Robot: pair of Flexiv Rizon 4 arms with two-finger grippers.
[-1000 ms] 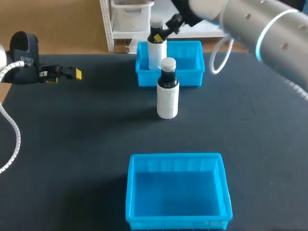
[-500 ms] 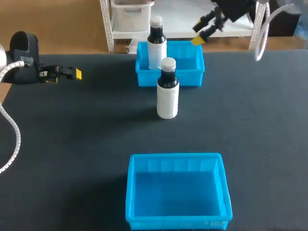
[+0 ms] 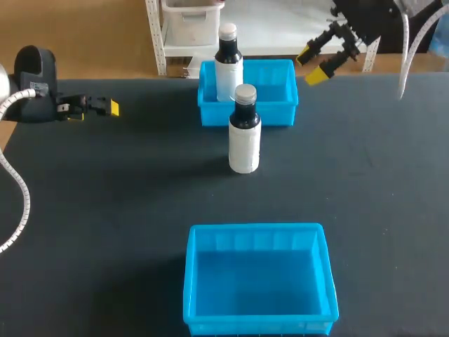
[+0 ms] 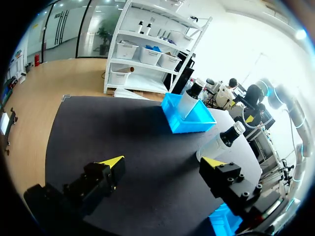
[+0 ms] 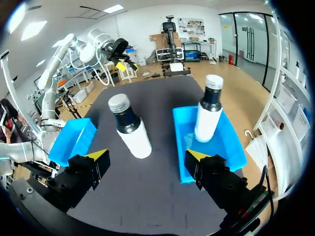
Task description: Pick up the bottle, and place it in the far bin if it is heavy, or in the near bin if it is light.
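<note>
Two white bottles with dark necks and grey caps are in view. One bottle [image 3: 245, 130] [image 5: 131, 129] [image 4: 220, 142] stands upright on the black table, just in front of the far blue bin [image 3: 280, 93] [image 5: 230, 147] [image 4: 189, 120]. The other bottle [image 3: 228, 64] [image 5: 208, 112] [image 4: 188, 101] stands upright inside that bin, at its left end. My right gripper [image 3: 313, 64] [image 5: 147, 158] hangs open and empty, to the right of the far bin, apart from both bottles. My left gripper [image 3: 105, 107] [image 4: 162, 164] is open and empty at the table's far left.
The near blue bin [image 3: 259, 277] [image 5: 73, 140] [image 4: 222, 222] sits empty at the table's front middle. Black tabletop [image 3: 126, 196] lies bare between the standing bottle and both arms.
My right gripper has drawn back from the bottle in the far bin and swung right, past the bin. That bottle stays standing in the bin. The left arm has not moved.
</note>
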